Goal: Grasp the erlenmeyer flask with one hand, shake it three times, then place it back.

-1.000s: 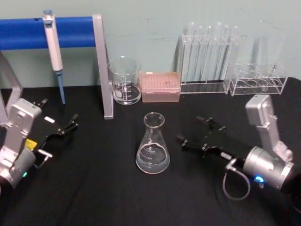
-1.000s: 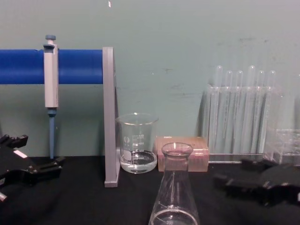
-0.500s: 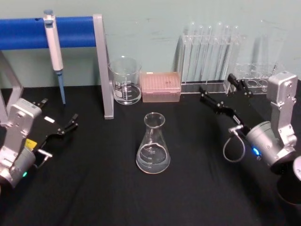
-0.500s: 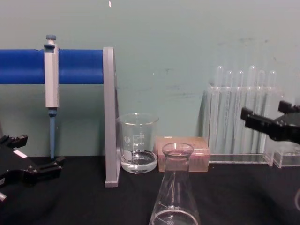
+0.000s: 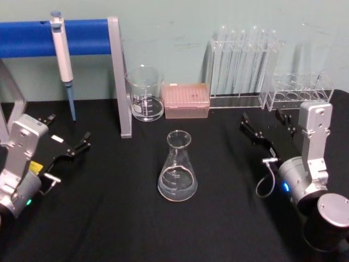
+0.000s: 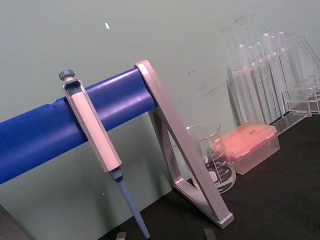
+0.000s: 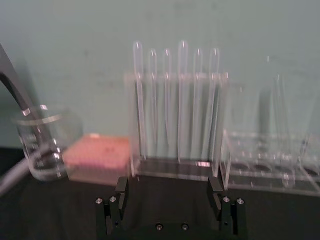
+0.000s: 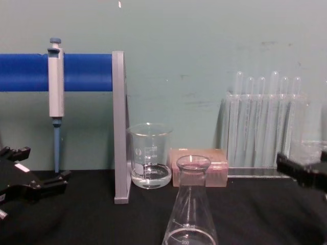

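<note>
Jaws on my right gripper (image 5: 268, 126) are standing wide apart and holding nothing, hovering over the right side of the bench (image 5: 109, 218), well apart from the erlenmeyer flask (image 5: 177, 169). From the right wrist view that gripper (image 7: 170, 192) is pointing toward the test tube rack (image 7: 177, 110) at the back wall, with both black fingers (image 7: 119, 197) spread.

I am seeing the flask standing upright near the middle of the black bench, untouched, with a little clear liquid pooling in its wide base (its neck and rim rise large at the bottom of the chest view (image 8: 190, 204)). Behind it, a pink tip box (image 5: 186, 100) is sitting against the wall, and just beside that, to its left, a glass beaker (image 5: 145, 94) is standing with some liquid in it. Farther left a grey stand (image 5: 120, 76) with a blue bar is carrying a pipette (image 5: 61, 49).

My left gripper (image 5: 68, 141) is holding still above the left edge of the bench, its jaws parted and empty, far from the flask.
</note>
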{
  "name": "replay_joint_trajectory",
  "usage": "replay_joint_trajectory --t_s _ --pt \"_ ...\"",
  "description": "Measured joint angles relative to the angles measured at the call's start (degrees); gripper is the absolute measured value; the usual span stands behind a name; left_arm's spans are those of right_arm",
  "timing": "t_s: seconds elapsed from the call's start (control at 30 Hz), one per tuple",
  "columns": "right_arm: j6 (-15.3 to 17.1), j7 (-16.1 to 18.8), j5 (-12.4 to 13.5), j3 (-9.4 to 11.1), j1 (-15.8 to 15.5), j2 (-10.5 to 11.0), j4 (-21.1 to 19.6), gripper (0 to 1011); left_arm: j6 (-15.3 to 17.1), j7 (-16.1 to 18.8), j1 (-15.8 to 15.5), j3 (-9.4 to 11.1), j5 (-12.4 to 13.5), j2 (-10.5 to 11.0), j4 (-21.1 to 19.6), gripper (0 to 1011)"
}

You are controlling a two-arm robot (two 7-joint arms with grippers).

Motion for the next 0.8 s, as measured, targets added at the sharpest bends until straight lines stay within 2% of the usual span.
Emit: replay_joint_trajectory --t_s 0.3,0.5,0.8 --pt "4.4 1.6 -0.5 0.7 -0.4 -0.3 2.4 1003 0.0 0.0 0.0 0.0 0.0 0.0 0.0 1001" --pt "5.0 3.2 -0.6 1.1 -0.4 -0.4 2.6 1002 0.0 0.0 0.0 0.0 0.0 0.0 0.0 1001" --pt "5.0 3.1 -0.6 1.0 -0.3 -0.3 2.5 1003 0.0 0.0 0.0 0.0 0.0 0.0 0.0 1001"
